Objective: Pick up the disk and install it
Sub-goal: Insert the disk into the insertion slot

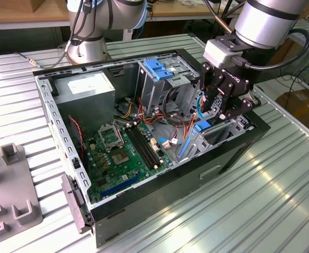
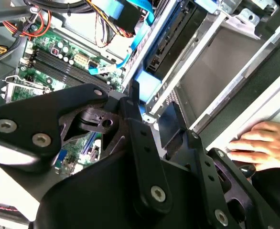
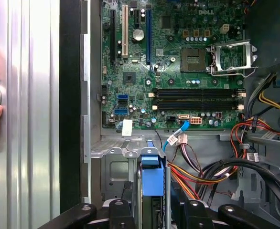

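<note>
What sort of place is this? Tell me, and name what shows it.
Probably a robotics lab bench: an open computer case with its motherboard exposed lies on a ribbed metal table, with a robot arm over it.

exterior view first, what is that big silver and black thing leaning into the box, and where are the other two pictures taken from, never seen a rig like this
That is a robot arm with a gripper at its end. The exterior view comes from a camera standing off the arm. Both wrist views come from cameras riding near the gripper, so its black parts show in them. On the ribbed metal table lies an open computer case with its green motherboard facing up. The gripper is at the drive bay, right at the disk, the part with blue rails. Whether it grips the disk I cannot tell. A person's hand rests on the table beside the case.
</note>
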